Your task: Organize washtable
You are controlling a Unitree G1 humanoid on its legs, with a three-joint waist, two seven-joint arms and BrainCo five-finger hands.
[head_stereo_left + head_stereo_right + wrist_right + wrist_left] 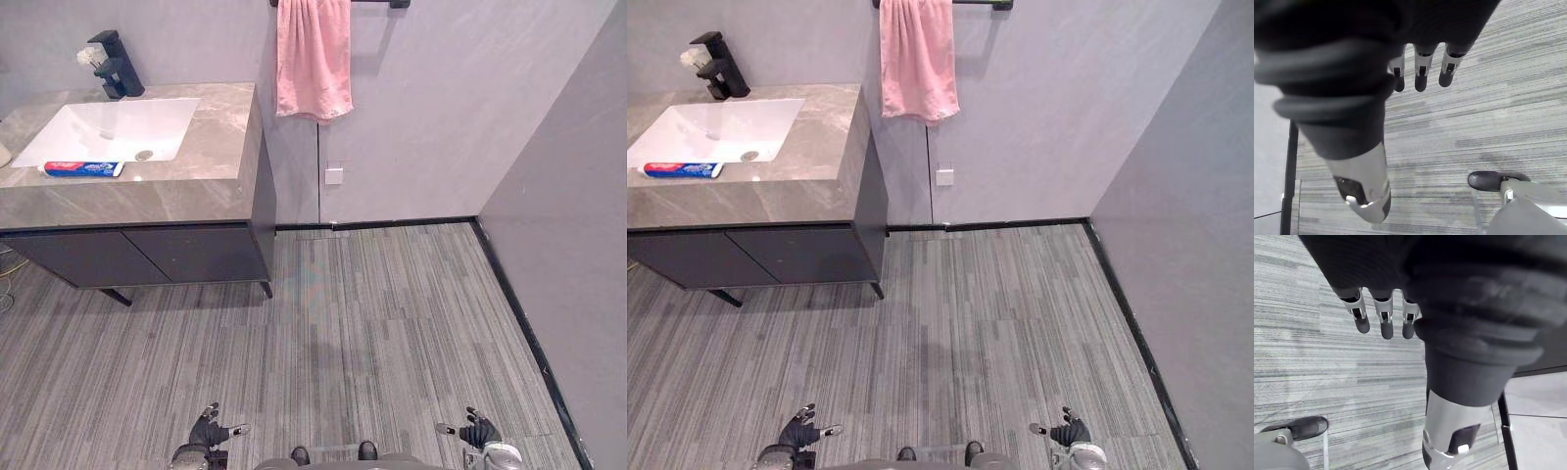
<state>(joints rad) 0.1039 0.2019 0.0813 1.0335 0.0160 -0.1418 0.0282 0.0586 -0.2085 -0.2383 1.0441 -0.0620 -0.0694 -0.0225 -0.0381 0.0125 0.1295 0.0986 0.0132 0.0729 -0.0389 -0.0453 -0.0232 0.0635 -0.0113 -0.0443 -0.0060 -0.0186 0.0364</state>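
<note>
A grey striped plank floor (392,323) is stretching across the room and meeting smooth grey walls (441,98), with a black baseboard (402,223) running along the back and right sides. At the left, a vanity (220,186) is standing against the back wall. Its grey marble-look countertop (217,137) is carrying a white inset basin (118,127) and a black faucet (118,67) above dark cabinet doors (186,255). A small white wall plate (334,175) is sitting low on the wall beside it.

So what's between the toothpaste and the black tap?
The white sink basin lies between the toothpaste tube and the black tap, in both eye views.
</note>
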